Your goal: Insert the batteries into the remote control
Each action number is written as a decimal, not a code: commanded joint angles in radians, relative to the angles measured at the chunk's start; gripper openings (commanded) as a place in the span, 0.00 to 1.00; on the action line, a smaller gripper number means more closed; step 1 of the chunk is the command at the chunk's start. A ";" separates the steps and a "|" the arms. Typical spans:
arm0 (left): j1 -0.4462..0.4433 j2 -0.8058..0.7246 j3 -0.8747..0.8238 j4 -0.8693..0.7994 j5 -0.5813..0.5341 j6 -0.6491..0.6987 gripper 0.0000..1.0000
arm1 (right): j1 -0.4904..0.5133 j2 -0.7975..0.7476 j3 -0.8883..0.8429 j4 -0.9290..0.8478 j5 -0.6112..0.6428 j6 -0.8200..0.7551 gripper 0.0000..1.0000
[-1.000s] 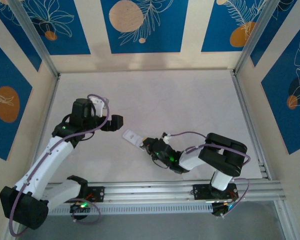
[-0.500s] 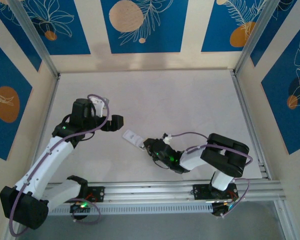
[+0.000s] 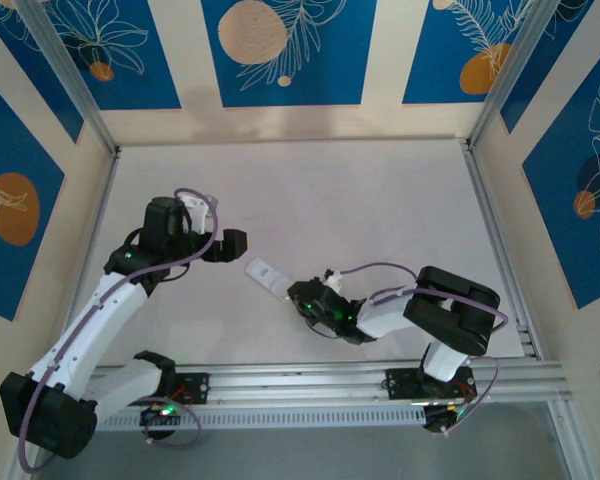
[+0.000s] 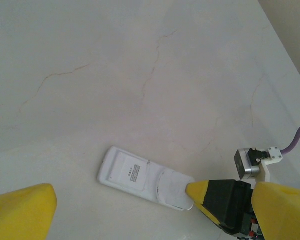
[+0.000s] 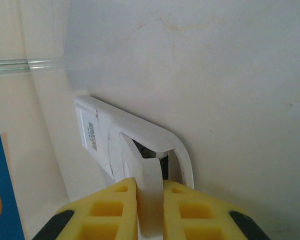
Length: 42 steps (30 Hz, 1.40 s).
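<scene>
The white remote control [image 3: 263, 274] lies face down on the table, its label side up [image 4: 126, 172]. My right gripper [image 5: 150, 189] is at the remote's near end, shut on the thin white battery cover [image 5: 147, 167]. The cover stands tilted up from the remote [image 5: 97, 131], and a dark compartment opening shows behind it. From above, the right gripper [image 3: 298, 293] touches the remote's right end. My left gripper [image 3: 234, 243] hovers open just left of the remote, its yellow fingers [image 4: 21, 210] wide apart. The batteries are partly in view.
The pale table [image 3: 360, 200] is bounded by an aluminium rail [image 3: 330, 380] at the near edge and patterned blue walls [image 3: 285, 50] on the other sides. The right arm's purple cable [image 3: 375, 268] loops above its wrist.
The right gripper has shifted slightly toward the near edge at the remote's end. The left arm has not moved.
</scene>
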 commanded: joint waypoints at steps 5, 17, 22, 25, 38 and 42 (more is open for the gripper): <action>0.012 -0.002 -0.014 0.020 0.028 -0.007 1.00 | -0.001 0.044 0.029 -0.266 -0.103 -0.026 0.20; 0.013 0.002 -0.020 0.029 0.035 -0.014 1.00 | -0.011 0.028 0.131 -0.521 -0.123 -0.047 0.27; 0.013 0.004 -0.024 0.037 0.038 -0.015 1.00 | -0.015 0.008 0.164 -0.609 -0.115 -0.057 0.33; 0.013 0.004 -0.026 0.042 0.041 -0.016 1.00 | -0.020 0.003 0.174 -0.627 -0.120 -0.065 0.34; 0.013 0.001 -0.036 0.049 0.043 -0.013 1.00 | -0.051 -0.052 0.225 -0.727 -0.156 -0.099 0.47; 0.013 0.000 -0.042 0.057 0.045 -0.016 1.00 | -0.057 -0.079 0.236 -0.756 -0.158 -0.107 0.49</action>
